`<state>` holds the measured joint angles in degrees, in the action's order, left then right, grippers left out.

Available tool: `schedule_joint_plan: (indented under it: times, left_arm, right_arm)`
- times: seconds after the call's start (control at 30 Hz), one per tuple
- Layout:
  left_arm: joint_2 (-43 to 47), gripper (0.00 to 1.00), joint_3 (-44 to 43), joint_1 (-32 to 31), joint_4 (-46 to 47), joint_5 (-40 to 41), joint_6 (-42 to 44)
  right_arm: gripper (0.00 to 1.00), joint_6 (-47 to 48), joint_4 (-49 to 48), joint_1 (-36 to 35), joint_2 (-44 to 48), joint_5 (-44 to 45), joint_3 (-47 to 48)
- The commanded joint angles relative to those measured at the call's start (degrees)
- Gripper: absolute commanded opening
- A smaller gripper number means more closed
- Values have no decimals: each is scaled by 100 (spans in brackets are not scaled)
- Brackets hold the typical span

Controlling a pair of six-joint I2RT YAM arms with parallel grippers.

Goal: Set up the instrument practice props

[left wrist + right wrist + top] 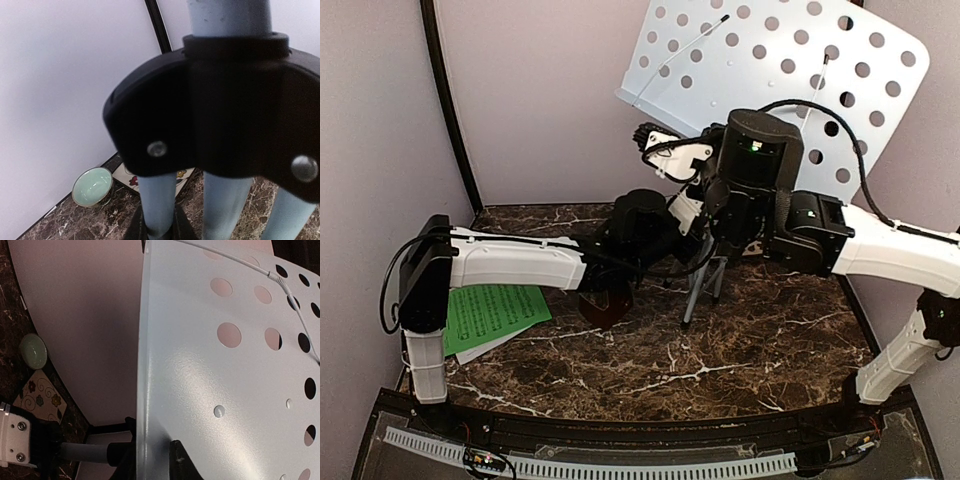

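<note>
The white hole-punched music-stand desk (770,70) stands tilted at the back right, above its pale tripod legs (705,290). My right gripper (645,135) reaches to the desk's lower left edge. In the right wrist view the gripper (152,460) is opening on that edge of the desk (215,365), one finger on each side. My left gripper (157,225) is shut on one pale leg (157,200) below the black hub (225,100). Green and white music sheets (495,312) lie at the left. A dark red-brown metronome (608,308) sits under my left arm, partly hidden.
A small pale-green bowl (92,186) and a flower-patterned tile (125,176) lie by the back wall near the corner. White walls close in the back and sides. Two thin sprung wires (680,55) lie across the desk's face.
</note>
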<state>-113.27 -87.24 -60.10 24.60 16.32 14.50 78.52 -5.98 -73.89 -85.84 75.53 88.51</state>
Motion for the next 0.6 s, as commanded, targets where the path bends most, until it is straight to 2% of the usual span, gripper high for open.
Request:
schedule_joint_plan:
  times: [0.0, 0.33, 0.47, 0.57]
  left_arm:
    - [-37, 0, -10, 11, 82, -173, -146]
    - [-59, 0, 175, 161, 71, -290, -526]
    - [-81, 0, 159, 294, -39, -376, -753]
    - [-93, 0, 173, 344, -42, -415, -773]
  right_arm:
    - [27, -187, -837, -49, 113, -543, 482]
    - [70, -455, -596, -101, 0, -569, 395]
    - [83, -602, -436, -165, -77, -659, 443]
    - [89, -628, -422, -247, -137, -692, 486]
